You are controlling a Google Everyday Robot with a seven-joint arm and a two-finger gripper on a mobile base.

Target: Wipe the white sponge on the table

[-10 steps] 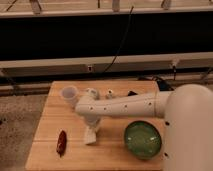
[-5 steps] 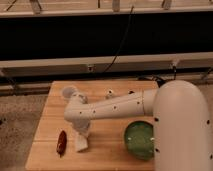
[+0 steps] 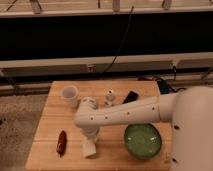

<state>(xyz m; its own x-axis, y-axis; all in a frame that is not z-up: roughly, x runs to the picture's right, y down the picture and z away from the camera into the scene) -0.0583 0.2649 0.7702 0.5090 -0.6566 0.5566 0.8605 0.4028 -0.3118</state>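
The white sponge [image 3: 89, 149] is a small off-white pad lying on the table [image 3: 50, 120], near the front and left of centre. My gripper [image 3: 90, 138] points down from the white arm [image 3: 125, 114], which reaches in from the right. It is shut on the top of the sponge and presses it onto the wooden planks. The arm's wrist hides the upper part of the sponge.
A white plastic cup [image 3: 69, 95] stands at the back left. A small white bottle-like figure [image 3: 109, 96] and a black flat object [image 3: 131, 96] are at the back. A green bowl [image 3: 142, 141] is right of the sponge and a red chili-like item [image 3: 61, 141] is left of it.
The gripper has carried the sponge across the table toward the front edge, first to the left, then a little back to the right. The other objects have not moved.
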